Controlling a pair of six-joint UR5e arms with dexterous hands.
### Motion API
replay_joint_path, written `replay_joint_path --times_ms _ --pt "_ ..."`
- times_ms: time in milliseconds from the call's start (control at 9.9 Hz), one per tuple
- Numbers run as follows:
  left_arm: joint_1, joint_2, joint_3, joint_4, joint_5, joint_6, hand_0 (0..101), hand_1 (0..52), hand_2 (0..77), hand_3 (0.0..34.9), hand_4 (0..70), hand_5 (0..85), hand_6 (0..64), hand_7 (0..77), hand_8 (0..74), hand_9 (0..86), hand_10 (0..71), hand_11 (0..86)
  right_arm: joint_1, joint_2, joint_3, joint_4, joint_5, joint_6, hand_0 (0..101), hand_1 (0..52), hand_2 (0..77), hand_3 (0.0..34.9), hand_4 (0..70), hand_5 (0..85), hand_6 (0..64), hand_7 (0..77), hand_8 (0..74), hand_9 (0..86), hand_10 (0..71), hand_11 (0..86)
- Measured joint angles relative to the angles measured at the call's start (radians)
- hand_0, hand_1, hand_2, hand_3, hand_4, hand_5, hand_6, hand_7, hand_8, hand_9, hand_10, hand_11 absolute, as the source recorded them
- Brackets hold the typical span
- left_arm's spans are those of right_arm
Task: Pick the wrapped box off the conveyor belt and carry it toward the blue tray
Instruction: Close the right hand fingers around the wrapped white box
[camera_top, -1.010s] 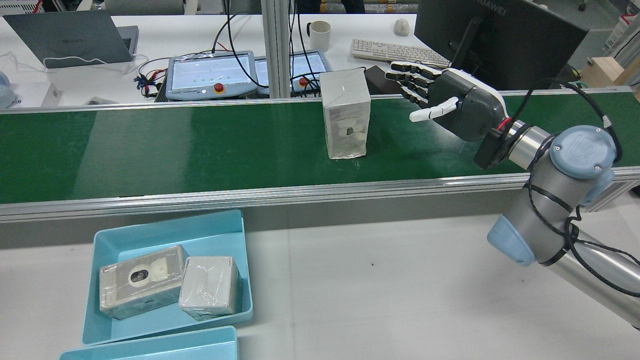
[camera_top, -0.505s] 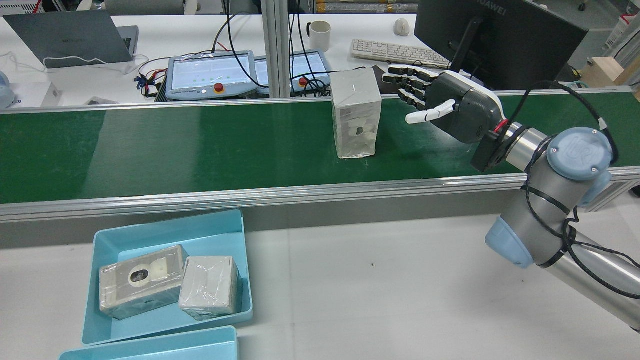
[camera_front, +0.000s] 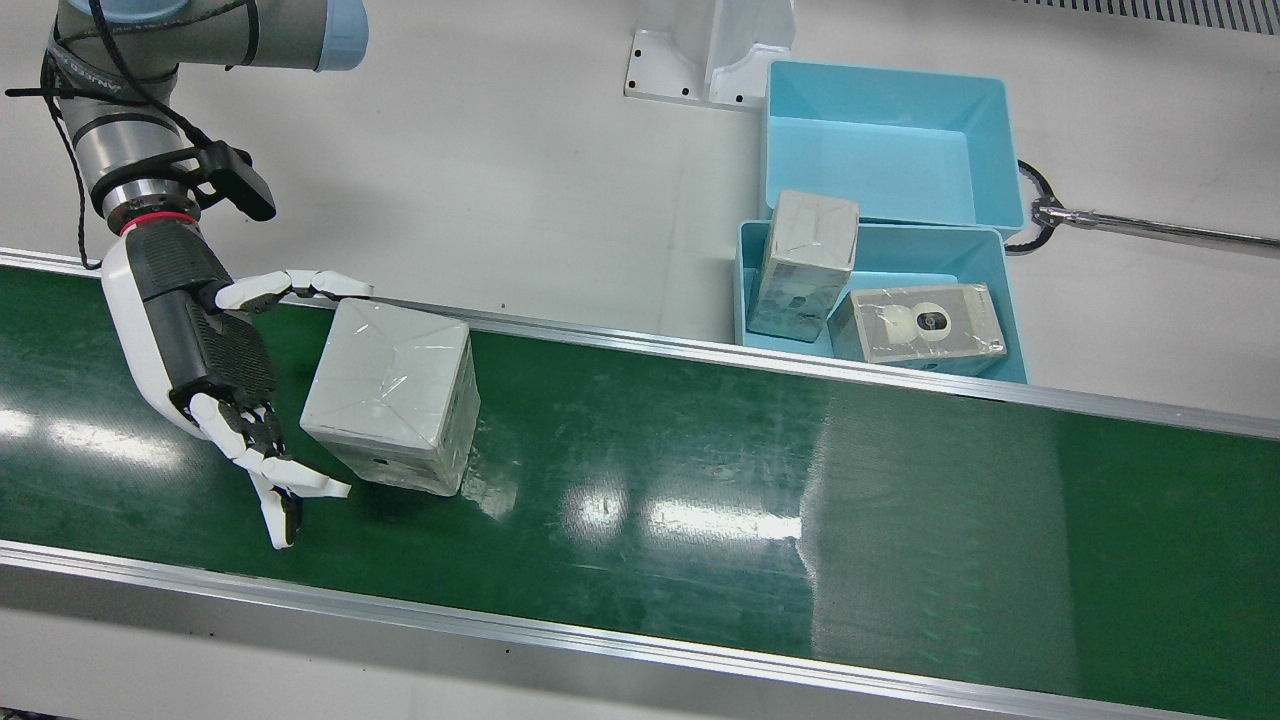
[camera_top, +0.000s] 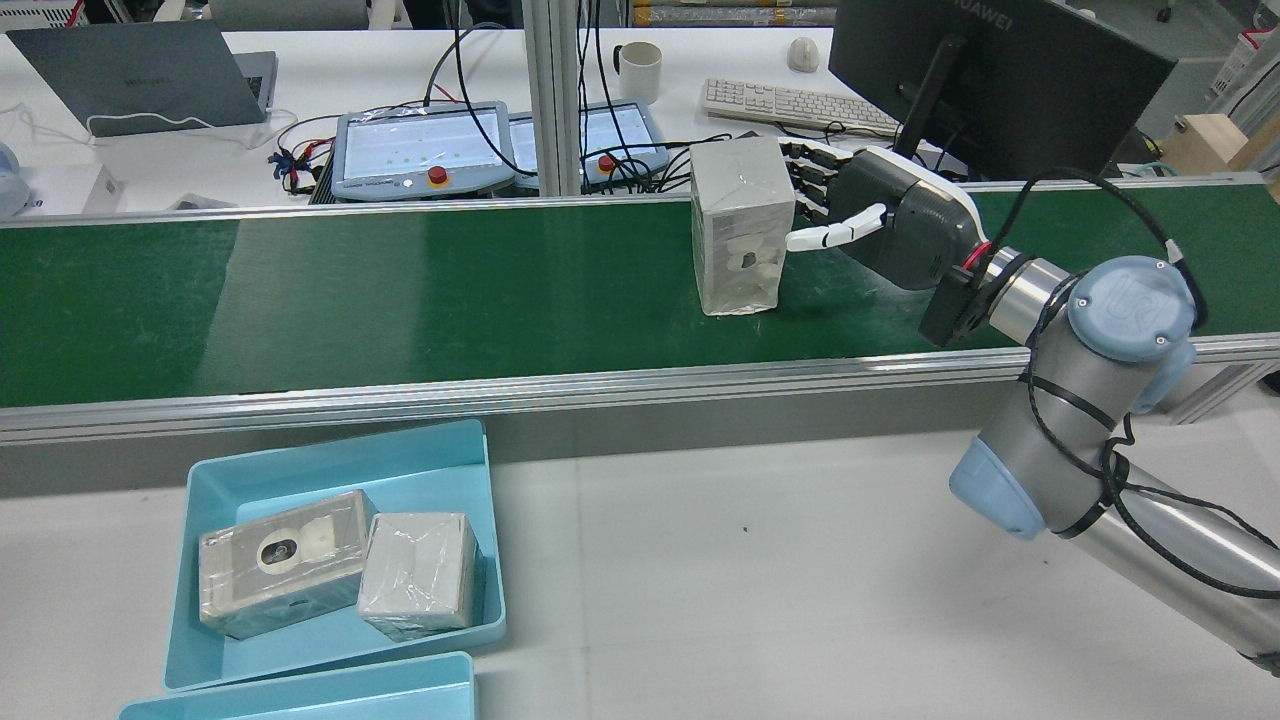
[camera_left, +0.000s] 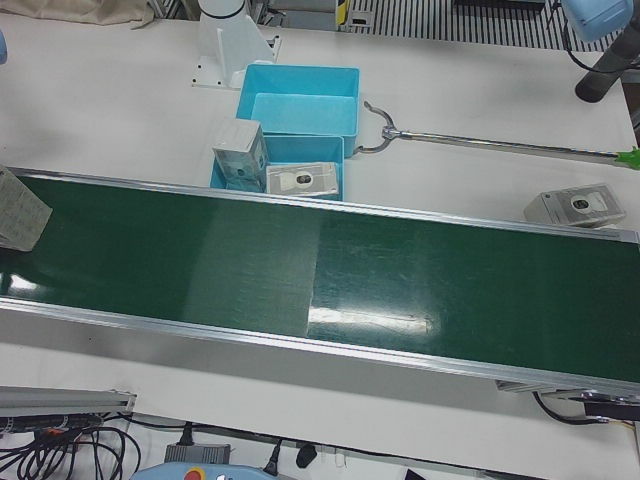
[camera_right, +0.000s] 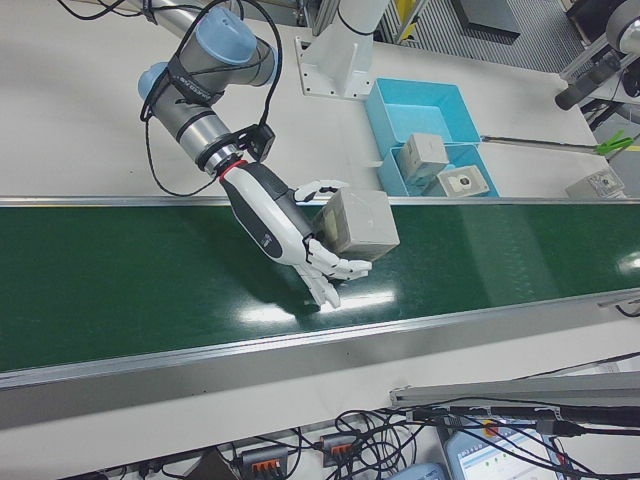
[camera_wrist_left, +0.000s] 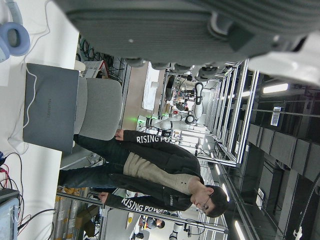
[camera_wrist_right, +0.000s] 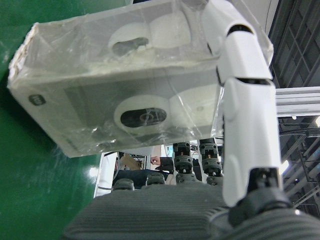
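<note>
wrapped box (camera_top: 742, 226): grey carton in clear shiny film, camera picture on its side, standing upright on green conveyor belt (camera_top: 350, 290) | right hand (camera_top: 880, 225): fingers spread, bracketing the box, thumb at near face, not closed | blue tray (camera_top: 215, 500): on table, well apart, two wrapped boxes inside | left hand: state cannot tell

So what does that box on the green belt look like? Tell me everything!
The box is a grey-white carton sealed in shiny clear wrap, with a small white camera pictured on one side. It stands upright on the green belt. The right hand is open around it, fingers spread on both sides; one finger lies along a side, but it isn't gripped yet.
</note>
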Motion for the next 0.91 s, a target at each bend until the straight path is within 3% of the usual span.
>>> replay_joint_path --times_ms 202,505,606,707,808,909 --pt "0.000 0.000 0.000 0.000 0.000 0.000 0 0.0 1.1 0.0 0.0 0.5 0.0 0.5 0.5 0.0 0.5 0.5 -0.032 0.012 -0.001 -0.001 0.039 -0.007 50 19.1 20.7 9.5 10.9 21.3 3.8 21.3 0.0 2.7 0.0 1.6" --pt "0.000 0.000 0.000 0.000 0.000 0.000 0 0.0 1.1 0.0 0.0 1.1 0.0 0.5 0.5 0.0 0.0 0.5 -0.058 0.021 -0.007 -0.021 0.076 -0.011 51 20.7 25.1 8.9 14.2 22.9 6.0 24.5 0.0 4.9 0.0 1.6" --pt "0.000 0.000 0.000 0.000 0.000 0.000 0 0.0 1.1 0.0 0.0 1.1 0.0 0.5 0.5 0.0 0.0 0.5 -0.058 0.023 -0.002 -0.050 0.079 -0.011 55 18.5 28.4 2.8 27.3 31.6 19.6 34.9 17.5 22.9 10.4 4.4" --pt "0.000 0.000 0.000 0.000 0.000 0.000 0 0.0 1.1 0.0 0.0 1.1 0.0 0.5 0.5 0.0 0.5 0.0 -0.053 0.023 0.011 -0.080 0.080 -0.011 55 18.5 28.4 2.8 27.3 31.6 19.6 34.9 17.5 22.9 10.4 4.4" --pt "0.000 0.000 0.000 0.000 0.000 0.000 0 0.0 0.5 0.0 0.0 0.5 0.0 0.5 0.5 0.0 0.5 0.0 -0.043 0.023 0.032 -0.105 0.081 -0.012 54 15.3 29.5 2.3 30.5 34.4 22.9 37.6 27.3 31.6 19.1 14.7" --pt "0.000 0.000 0.000 0.000 0.000 0.000 0 0.0 0.5 0.0 0.0 0.5 0.0 0.5 0.5 0.0 0.5 0.0 -0.030 0.023 0.067 -0.136 0.081 -0.012 50 1.6 36.0 1.3 36.0 37.6 29.5 44.2 39.3 42.5 37.1 32.7"
